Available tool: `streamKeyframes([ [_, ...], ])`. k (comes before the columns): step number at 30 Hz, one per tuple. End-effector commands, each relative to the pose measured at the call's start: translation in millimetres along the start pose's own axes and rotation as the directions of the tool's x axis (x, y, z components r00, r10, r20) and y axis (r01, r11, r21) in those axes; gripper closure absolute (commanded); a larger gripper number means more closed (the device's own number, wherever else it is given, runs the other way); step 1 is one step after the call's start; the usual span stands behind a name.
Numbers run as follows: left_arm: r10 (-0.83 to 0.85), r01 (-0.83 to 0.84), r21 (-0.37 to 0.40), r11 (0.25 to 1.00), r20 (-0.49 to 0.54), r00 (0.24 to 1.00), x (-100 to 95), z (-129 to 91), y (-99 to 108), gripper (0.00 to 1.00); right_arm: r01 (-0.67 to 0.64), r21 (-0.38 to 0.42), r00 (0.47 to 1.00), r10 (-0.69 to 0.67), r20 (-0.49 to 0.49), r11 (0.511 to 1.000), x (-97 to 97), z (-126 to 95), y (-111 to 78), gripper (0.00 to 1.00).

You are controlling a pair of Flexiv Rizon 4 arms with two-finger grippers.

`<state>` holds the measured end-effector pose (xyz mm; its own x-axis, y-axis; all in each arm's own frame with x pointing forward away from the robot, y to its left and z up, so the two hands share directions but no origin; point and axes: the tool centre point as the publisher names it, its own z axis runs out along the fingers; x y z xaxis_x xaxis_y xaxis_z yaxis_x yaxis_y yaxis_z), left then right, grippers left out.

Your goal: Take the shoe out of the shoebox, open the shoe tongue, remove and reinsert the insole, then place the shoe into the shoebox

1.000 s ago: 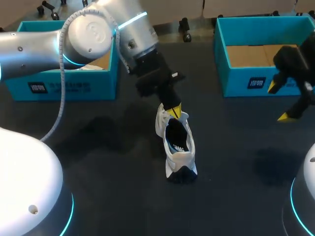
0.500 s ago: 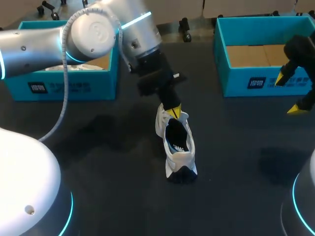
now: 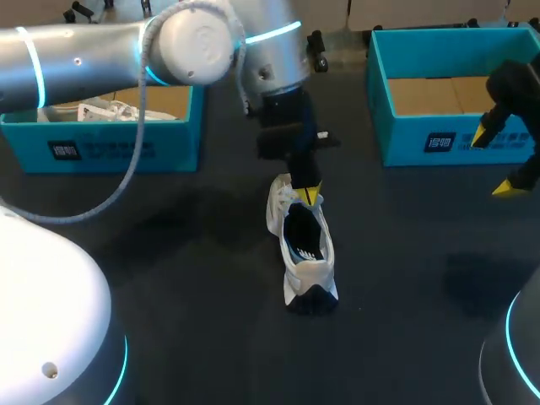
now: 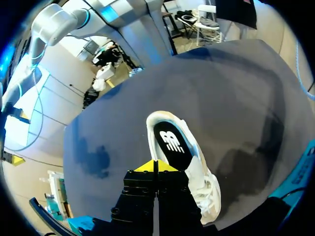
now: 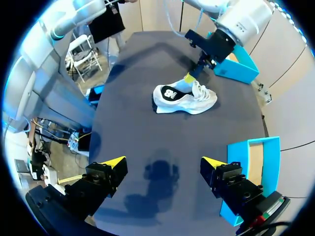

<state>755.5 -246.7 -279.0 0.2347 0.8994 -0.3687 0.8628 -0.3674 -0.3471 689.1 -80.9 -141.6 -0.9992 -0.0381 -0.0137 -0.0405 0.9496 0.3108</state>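
One white shoe [image 3: 304, 245] upright on our dark table [image 3: 194, 278], our left gripper [image 3: 309, 195] at its tongue with jaws pressed together, our right gripper [image 3: 494, 162] well apart from the shoe, jaws spread wide.

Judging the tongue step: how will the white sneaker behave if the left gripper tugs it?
The white sneaker stands upright on its flat sole with nothing pinning it, so it would probably slide or lift rather than resist. Its upper looks soft, so it likely flexes first at the tongue end, by the left gripper.
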Motion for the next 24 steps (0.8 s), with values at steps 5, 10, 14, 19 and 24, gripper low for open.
streamKeyframes([
  [5, 0.037, -0.035, 0.016, 0.999, -0.130, 0.991, 1.1, 10.7, 9.8, 1.00, 0.000, 0.003, 1.000, 0.000, -0.003, 1.000, -2.2, 0.7, 0.4, 0.00],
  [10, 0.059, -0.057, 0.012, 0.998, -0.156, 0.986, 7.3, 16.2, 4.7, 1.00, 0.000, 0.003, 1.000, 0.000, -0.003, 1.000, -2.2, 0.7, 0.4, 0.00],
  [14, 0.064, -0.065, 0.000, 0.998, -0.173, 0.983, 11.5, 18.9, -1.1, 1.00, 0.000, 0.003, 1.000, 0.000, -0.003, 1.000, -2.2, 0.7, 0.4, 0.00],
  [19, 0.076, -0.079, -0.018, 0.997, -0.145, 0.987, 9.8, 13.3, -11.3, 1.00, 0.000, 0.003, 1.000, 0.000, -0.003, 1.000, -2.2, 0.7, 0.4, 0.00],
  [24, 0.090, -0.096, -0.042, 0.995, -0.126, 0.988, 5.3, 6.3, -20.3, 1.00, 0.000, 0.003, 1.000, 0.000, -0.003, 1.000, -2.2, 0.7, 0.4, 0.00],
])
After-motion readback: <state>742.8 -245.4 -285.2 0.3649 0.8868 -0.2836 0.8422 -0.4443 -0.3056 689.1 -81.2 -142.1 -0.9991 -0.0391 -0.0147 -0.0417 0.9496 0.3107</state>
